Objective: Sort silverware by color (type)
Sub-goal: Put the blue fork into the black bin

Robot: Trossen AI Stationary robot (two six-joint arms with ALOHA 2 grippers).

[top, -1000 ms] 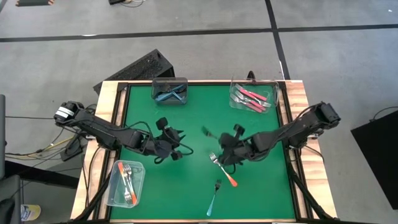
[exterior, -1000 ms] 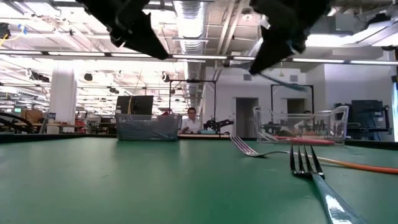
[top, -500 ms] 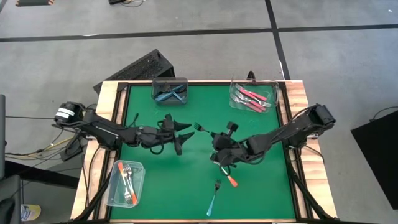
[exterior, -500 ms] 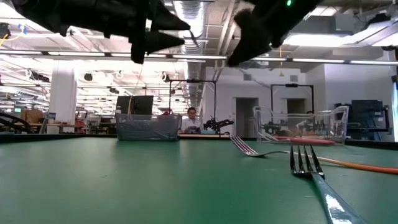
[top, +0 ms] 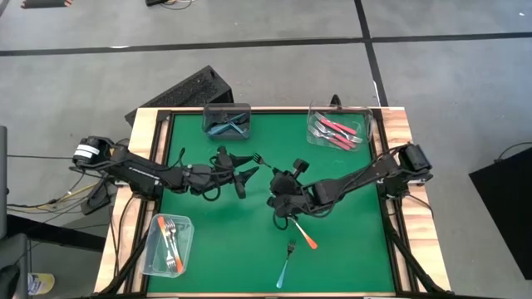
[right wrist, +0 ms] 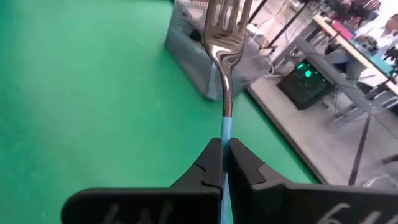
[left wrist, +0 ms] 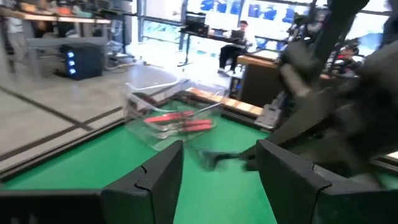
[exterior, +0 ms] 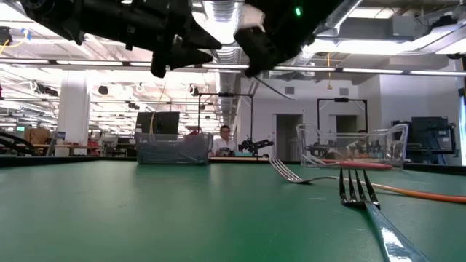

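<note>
Silverware here means small forks with silver tines and slim coloured handles; no brand or writing can be read on any of them. The blue-handled fork (right wrist: 224, 74) is clamped by its handle between the closed jaws of the right gripper (right wrist: 222, 155), its metal neck and tines running straight out ahead of the fingertips, above the middle of the table. The left gripper (left wrist: 217, 165) faces it with its jaws spread apart and nothing between them; the fork's tines (top: 259, 158) lie just beyond its fingertips.

Below and behind the right gripper, an orange-handled fork (top: 304, 237) and another blue-handled fork (top: 286, 264) lie flat on the green mat (top: 224, 249), near each other but apart. Pink-red forks (top: 337, 130) fill a clear container (top: 314, 133) at the far right corner, blue ones (top: 226, 124) sit in a clear container at the far middle, and orange forks (top: 169, 239) rest in a clear container (top: 184, 249) at the near left.

The table (top: 399, 124) has a pale wooden rim and stands on a smooth grey floor. Beyond it lies a large lit workshop, where a person (exterior: 224, 140) sits at a desk.
</note>
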